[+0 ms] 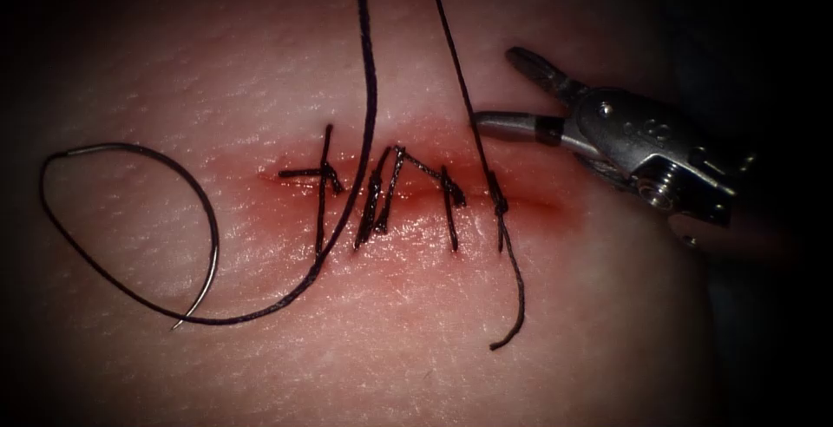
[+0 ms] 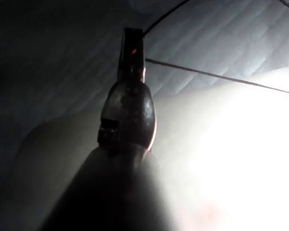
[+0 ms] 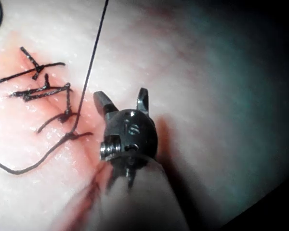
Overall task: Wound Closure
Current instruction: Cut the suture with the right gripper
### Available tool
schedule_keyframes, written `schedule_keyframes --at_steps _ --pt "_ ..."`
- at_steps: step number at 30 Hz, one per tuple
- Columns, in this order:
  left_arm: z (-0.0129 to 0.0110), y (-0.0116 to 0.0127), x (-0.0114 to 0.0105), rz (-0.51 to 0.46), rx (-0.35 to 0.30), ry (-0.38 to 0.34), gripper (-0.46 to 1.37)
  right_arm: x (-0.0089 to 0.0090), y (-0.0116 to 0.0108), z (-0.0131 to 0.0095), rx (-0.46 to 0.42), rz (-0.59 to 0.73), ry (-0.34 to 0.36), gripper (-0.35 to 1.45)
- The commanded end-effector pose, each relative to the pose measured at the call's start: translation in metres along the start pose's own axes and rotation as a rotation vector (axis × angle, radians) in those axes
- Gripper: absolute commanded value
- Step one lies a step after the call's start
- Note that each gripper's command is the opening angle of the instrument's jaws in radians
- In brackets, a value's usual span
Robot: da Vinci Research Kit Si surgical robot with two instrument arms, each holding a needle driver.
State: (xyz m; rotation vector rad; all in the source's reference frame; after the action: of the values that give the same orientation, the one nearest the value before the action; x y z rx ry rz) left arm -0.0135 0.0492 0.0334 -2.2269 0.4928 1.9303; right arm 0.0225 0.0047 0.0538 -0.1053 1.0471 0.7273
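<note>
The curved needle (image 1: 211, 219) lies loose on the tissue (image 1: 416, 349), left of the cut's left end; neither tool holds it and it is not in the tissue. Its thread (image 1: 369, 88) sweeps under the needle and rises across the cut (image 1: 416, 191), which several stitches (image 1: 382, 197) cross. A second strand (image 1: 460, 80) rises from a knot (image 1: 498, 201) at the cut's right end, and a short tail (image 1: 519, 305) hangs below that knot. My right tool (image 1: 495, 86) (image 3: 121, 94) hovers open and empty just right of that strand. My left tool (image 2: 132, 45) is shut on the thread (image 2: 216, 76).
Red fluid (image 1: 529, 206) stains the tissue along the cut. The tissue's surface falls into darkness at the right, behind the right tool's wrist (image 1: 651, 145).
</note>
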Motion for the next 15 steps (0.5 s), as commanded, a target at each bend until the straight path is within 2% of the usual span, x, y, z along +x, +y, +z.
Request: schedule_keyframes --at_steps 1,9,15 --pt "-0.0001 0.0000 0.0001 -0.001 -0.001 0.001 -0.35 0.0001 -0.0001 -0.0006 0.011 0.000 0.000 1.19" --pt "-0.0002 -0.0003 0.0002 0.002 0.003 -0.001 -0.35 0.0010 -0.0009 -0.0040 0.032 0.001 0.000 1.18" --pt "0.0000 -0.0006 0.0005 0.005 0.004 -0.002 -0.35 0.0011 -0.0025 -0.0044 0.034 -0.003 -0.014 1.26"
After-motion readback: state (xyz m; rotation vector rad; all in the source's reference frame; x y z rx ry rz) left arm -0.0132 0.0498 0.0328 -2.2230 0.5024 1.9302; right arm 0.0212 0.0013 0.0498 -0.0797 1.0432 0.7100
